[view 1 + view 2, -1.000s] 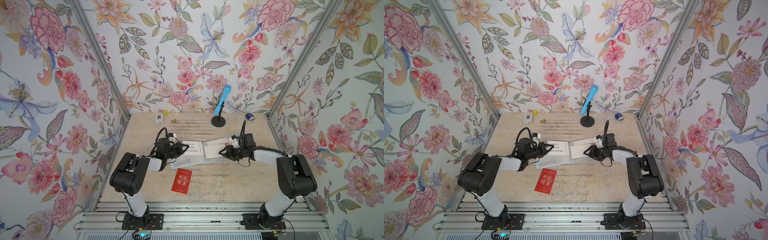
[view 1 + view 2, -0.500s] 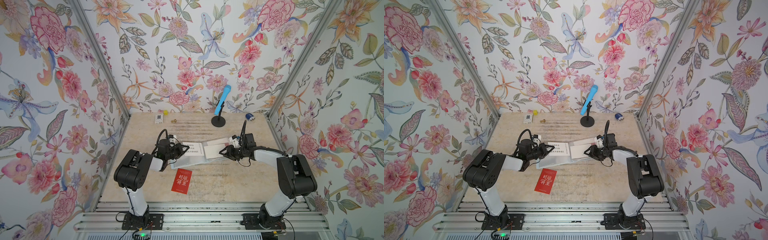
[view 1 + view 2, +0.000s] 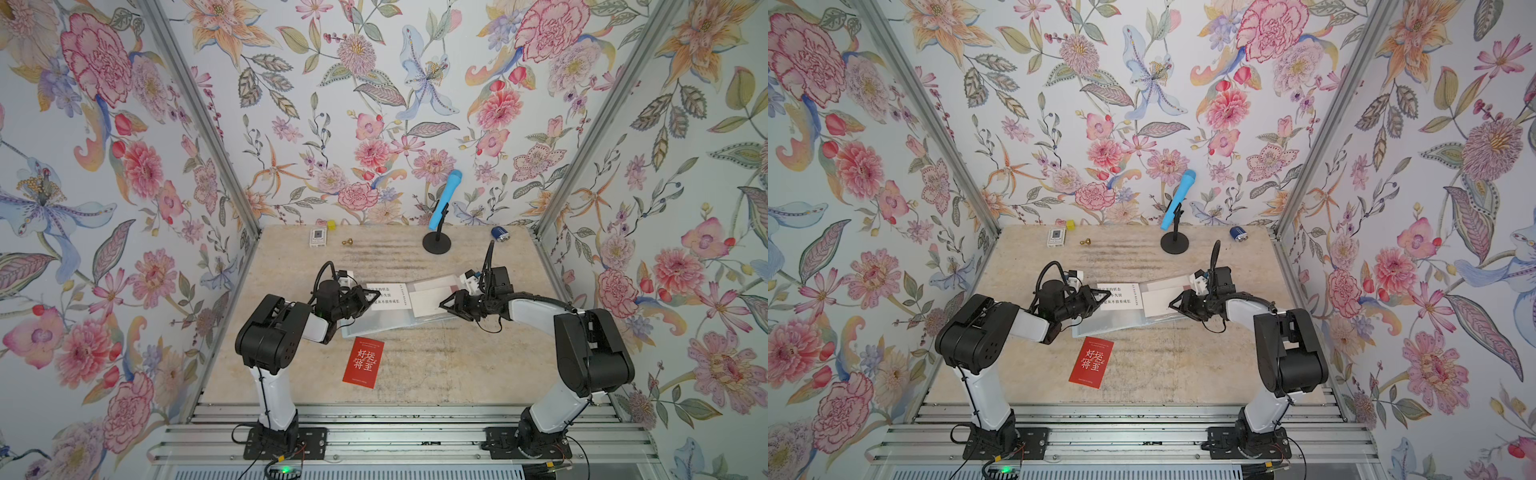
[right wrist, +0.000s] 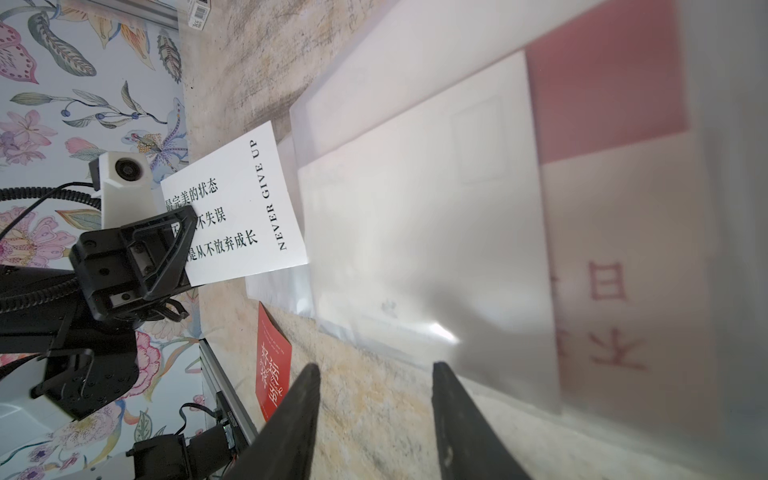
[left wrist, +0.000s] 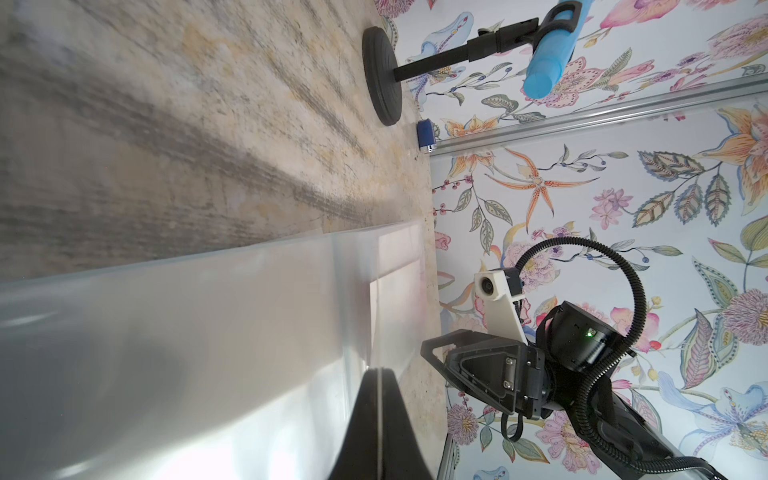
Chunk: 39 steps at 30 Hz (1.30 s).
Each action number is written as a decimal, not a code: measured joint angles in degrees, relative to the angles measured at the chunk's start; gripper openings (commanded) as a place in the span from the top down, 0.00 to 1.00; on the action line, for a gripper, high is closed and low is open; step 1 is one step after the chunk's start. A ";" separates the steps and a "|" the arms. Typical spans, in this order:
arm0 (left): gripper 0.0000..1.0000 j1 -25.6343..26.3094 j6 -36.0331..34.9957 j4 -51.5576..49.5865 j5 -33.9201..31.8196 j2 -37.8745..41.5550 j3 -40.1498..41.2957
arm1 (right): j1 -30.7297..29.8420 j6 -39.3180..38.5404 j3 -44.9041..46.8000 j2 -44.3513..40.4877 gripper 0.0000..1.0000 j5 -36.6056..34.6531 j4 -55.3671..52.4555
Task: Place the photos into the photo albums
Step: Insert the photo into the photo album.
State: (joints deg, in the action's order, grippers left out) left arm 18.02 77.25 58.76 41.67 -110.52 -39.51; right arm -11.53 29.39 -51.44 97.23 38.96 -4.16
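Observation:
The photo album (image 3: pixel 384 323) (image 3: pixel 1119 324) lies open mid-table, with its clear sleeves (image 4: pixel 415 208) holding pale and red photos (image 4: pixel 602 75). My left gripper (image 3: pixel 376 296) (image 5: pixel 379 370) is shut on a white photo (image 3: pixel 388 296) (image 4: pixel 249 199) printed "NEVER GIVE UP". That photo's far edge meets the album's right sleeve. My right gripper (image 3: pixel 443 303) (image 4: pixel 376 368) is open at the album's right page, with only bare table between its fingers. One finger (image 4: pixel 453 399) sits at the sleeve's edge. A red photo (image 3: pixel 362 362) (image 3: pixel 1092 362) with white lettering lies loose on the table in front of the album.
A blue microphone (image 3: pixel 445 199) on a black stand (image 3: pixel 436 243) is at the back. Along the back edge lie a small white box (image 3: pixel 318 237), a yellow cube (image 3: pixel 331 225), a small brass piece (image 3: pixel 347 241) and a blue cylinder (image 3: pixel 500 233).
The left arm's elbow has shifted slightly toward the middle. Both grippers and the white photo have hardly moved.

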 measured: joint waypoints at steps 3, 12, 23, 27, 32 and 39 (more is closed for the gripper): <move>1.00 0.28 2.01 3.10 0.00 -1.64 0.28 | 0.00 0.00 0.00 0.00 0.53 -0.02 0.00; 1.00 1.03 3.04 3.87 -0.02 -2.54 0.63 | 0.11 -0.02 0.00 0.00 0.54 -0.02 0.00; 1.00 -0.81 2.25 1.97 -0.02 1.60 1.81 | 0.17 -0.20 0.00 0.00 0.53 0.00 0.00; 1.00 -1.64 1.62 1.22 -0.04 2.43 2.78 | 0.33 -0.17 0.00 0.00 0.53 0.00 0.00; 1.00 -1.90 1.70 1.68 -0.07 2.25 3.69 | 0.33 -0.20 0.00 0.00 0.53 0.00 0.00; 1.00 -1.90 4.70 6.75 -0.09 -1.18 4.02 | 0.37 -0.20 0.00 0.00 0.53 0.00 0.00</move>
State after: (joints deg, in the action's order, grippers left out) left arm 16.12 81.95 65.52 41.58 -111.70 -35.48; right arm -11.16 29.19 -51.44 97.23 38.96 -4.16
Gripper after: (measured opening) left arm 0.043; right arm 0.466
